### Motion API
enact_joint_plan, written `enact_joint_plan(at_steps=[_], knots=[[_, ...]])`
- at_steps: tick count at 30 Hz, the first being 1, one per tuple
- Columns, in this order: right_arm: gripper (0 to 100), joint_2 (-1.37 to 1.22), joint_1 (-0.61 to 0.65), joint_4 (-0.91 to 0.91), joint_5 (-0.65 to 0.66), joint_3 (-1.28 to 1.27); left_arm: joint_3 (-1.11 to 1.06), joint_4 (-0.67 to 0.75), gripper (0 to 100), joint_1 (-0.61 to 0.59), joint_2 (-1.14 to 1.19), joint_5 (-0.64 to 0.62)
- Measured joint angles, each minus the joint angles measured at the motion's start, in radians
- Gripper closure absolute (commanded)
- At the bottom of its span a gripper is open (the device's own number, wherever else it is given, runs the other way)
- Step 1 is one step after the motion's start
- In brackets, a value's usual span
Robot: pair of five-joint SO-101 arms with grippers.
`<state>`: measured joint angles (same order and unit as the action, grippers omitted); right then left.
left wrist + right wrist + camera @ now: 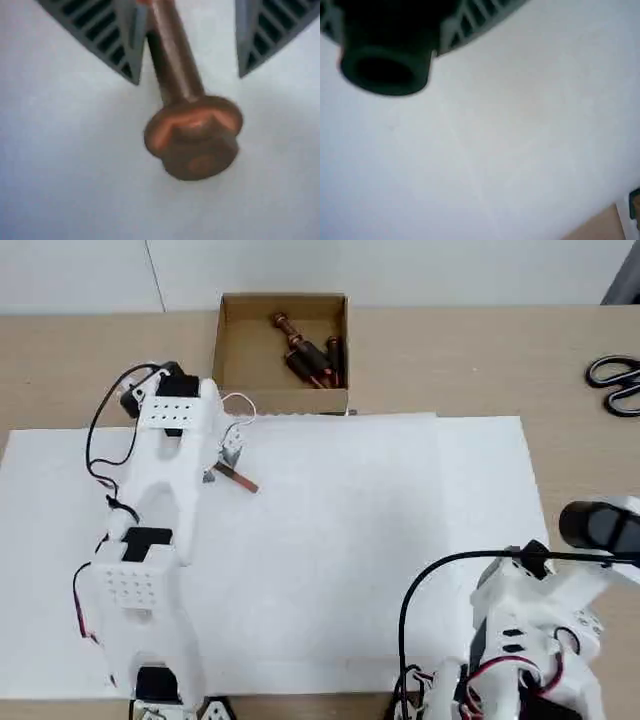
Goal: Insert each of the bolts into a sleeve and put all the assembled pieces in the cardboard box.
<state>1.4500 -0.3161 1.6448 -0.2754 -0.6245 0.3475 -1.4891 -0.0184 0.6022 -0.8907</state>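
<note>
**Bolt (192, 135) at my spread left tool (228, 455), sleeve (385, 70) pinched in my right tool (395, 30)**

My left arm (165, 500) stretches across the white sheet (380, 540) toward the cardboard box (250, 355), and its tool hangs just short of the box's near wall. Its jaws stand spread. In the left wrist view the copper-coloured bolt's shank lies against 1 finger (122, 45), while the other finger (265, 30) stands apart from it. The flanged hex head points away from the fingertips. From above, the bolt lies at a slant over the sheet with 1 end at the tool. Whether it rests fully on the sheet I cannot tell.

My right tool pinches the black sleeve, a short tube with its open end showing, between 2 ribbed grey fingers above the sheet. My right arm (530, 640) sits folded at the sheet's near right corner, well apart from the bolt and the box.

Inside the box lie several assembled pieces (310, 355), copper bolts in dark sleeves, bunched toward its right side. The box stands on the wooden worktop (450, 350) at the sheet's far edge. Scissors (615, 380) lie on the worktop at the far right, well apart from the box.
</note>
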Motion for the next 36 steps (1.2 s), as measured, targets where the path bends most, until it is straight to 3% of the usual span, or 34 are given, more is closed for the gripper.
enact_joint_plan(at_steps=[5,9,18,24,36], knots=[[99.5,0.000,0.000,0.000,0.000,0.000,0.000,0.040,89,0.000,0.031,-0.002],[99.5,0.000,0.000,0.000,0.000,0.000,0.015,0.052,100,0.005,0.054,-0.002],[99.5,0.000,0.000,0.000,0.000,0.000,0.028,0.063,100,0.006,0.046,-0.006],[99.5,0.000,0.009,-0.015,0.000,0.000,0.054,0.003,100,0.009,-0.081,0.025],[99.5,-0.003,0.445,-0.118,0.014,0.000,0.192,-0.233,100,0.110,-0.615,0.400]])
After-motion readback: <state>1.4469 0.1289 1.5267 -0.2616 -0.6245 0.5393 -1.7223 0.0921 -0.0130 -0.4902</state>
